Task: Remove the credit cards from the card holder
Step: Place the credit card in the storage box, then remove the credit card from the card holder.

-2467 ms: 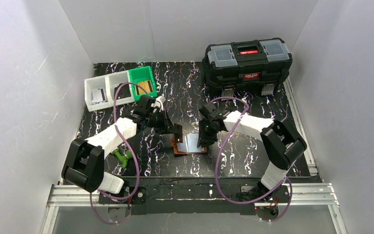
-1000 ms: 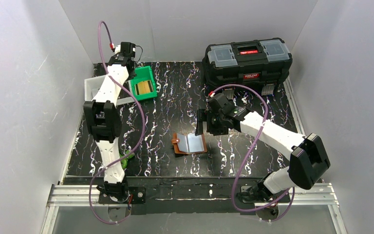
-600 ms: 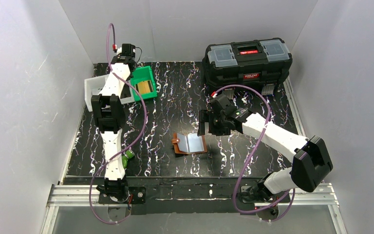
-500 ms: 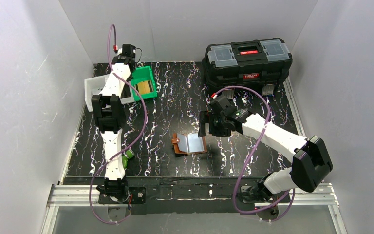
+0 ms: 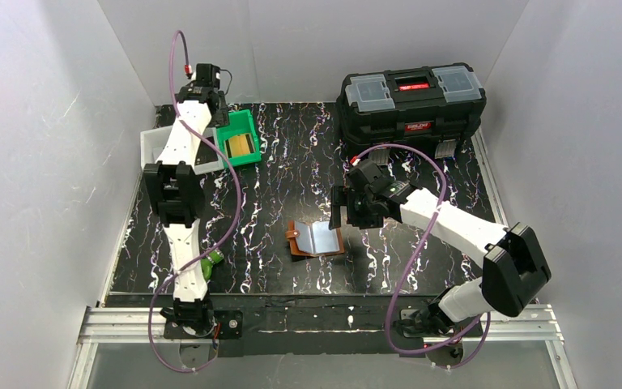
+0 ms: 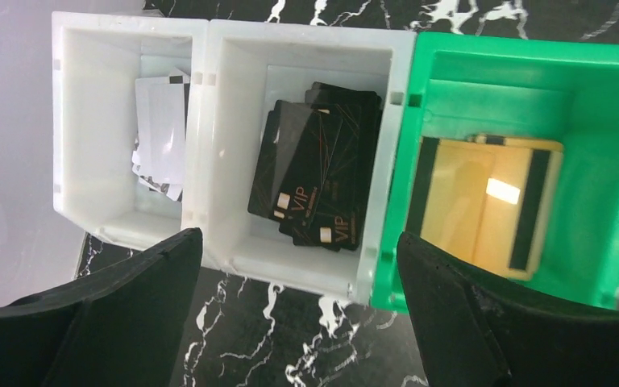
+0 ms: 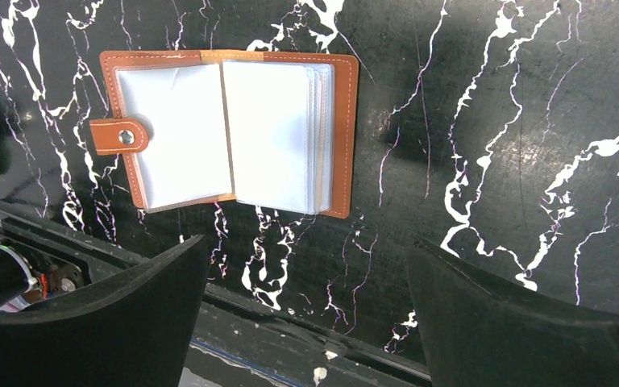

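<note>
- Brown leather card holder (image 7: 226,133) lies open and flat on the black white-veined surface (image 5: 291,162), close to the near edge and about midway between the left and right edges.
- Both halves of the holder show glossy pale pockets. The snap tab (image 7: 119,135) is folded over the left half. Whether any pocket holds a card cannot be told.
- Right tool (image 7: 306,244) hangs above the surface near the holder's right side, apart from it. Its jaws are spread wide and hold nothing.
- Left arm reaches to the far left corner. Left tool (image 6: 298,238) hangs over a row of three small bins there, jaws spread wide and holding nothing.
- Outer white bin (image 6: 72,121), nearest the left edge, contains white cards (image 6: 161,133) lying loosely, some overlapping.
- Middle white bin (image 6: 306,32) contains black credit cards (image 6: 318,189) in an uneven stack. "VIP" lettering is legible on the uppermost cards.
- Green bin (image 6: 532,56), touching the middle white bin, contains gold cards (image 6: 483,201) with dark stripes, lying flat.
- Black toolbox (image 5: 411,101) stands closed at the far right corner, well apart from the holder and the bins.
- Small green object (image 5: 206,261) lies near the near left corner, beside the left arm. Its type cannot be told.
</note>
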You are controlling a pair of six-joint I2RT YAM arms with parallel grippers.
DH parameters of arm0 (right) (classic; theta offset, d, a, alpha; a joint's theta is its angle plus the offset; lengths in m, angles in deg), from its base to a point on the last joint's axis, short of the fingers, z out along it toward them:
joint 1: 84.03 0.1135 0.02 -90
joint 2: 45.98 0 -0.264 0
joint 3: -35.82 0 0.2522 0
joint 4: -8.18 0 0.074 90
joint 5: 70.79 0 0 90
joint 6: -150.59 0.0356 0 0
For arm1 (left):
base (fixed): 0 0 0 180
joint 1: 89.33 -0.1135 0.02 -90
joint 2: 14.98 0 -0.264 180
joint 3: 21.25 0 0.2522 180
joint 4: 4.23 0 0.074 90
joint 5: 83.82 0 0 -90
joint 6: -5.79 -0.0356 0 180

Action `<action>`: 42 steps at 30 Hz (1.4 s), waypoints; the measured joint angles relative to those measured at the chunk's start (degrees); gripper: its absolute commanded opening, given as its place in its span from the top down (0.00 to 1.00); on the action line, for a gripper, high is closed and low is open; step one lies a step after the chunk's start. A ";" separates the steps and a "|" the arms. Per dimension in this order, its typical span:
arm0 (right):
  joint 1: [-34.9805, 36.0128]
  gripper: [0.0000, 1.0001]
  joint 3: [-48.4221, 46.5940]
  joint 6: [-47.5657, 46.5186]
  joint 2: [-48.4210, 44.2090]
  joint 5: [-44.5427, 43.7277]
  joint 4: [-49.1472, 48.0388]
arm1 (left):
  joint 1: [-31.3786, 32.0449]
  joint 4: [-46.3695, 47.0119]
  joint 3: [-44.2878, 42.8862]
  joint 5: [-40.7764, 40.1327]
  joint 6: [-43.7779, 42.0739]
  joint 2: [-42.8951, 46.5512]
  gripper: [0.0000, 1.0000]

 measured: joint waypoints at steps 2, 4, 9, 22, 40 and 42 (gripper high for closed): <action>0.00 0.04 0.05 0.00 0.51 0.03 -0.27 | 0.22 -0.16 1.70 1.65 0.40 2.90 0.10; 0.00 0.05 0.05 0.02 1.05 0.03 -0.61 | 0.69 -0.27 4.07 3.42 1.12 6.44 0.10; -0.13 0.10 0.13 0.07 2.10 0.05 -1.06 | 5.74 -0.65 12.95 8.64 4.57 16.29 0.12; -2.45 0.17 5.33 0.97 1.96 0.36 -2.87 | 24.51 4.28 45.98 29.55 17.81 34.86 0.30; -2.60 0.41 5.74 2.53 5.08 4.24 -5.87 | 33.15 19.75 66.88 41.29 28.29 41.15 0.87; -2.60 0.44 5.66 2.64 5.87 4.62 -5.88 | 33.15 20.22 67.95 40.83 28.26 41.11 0.96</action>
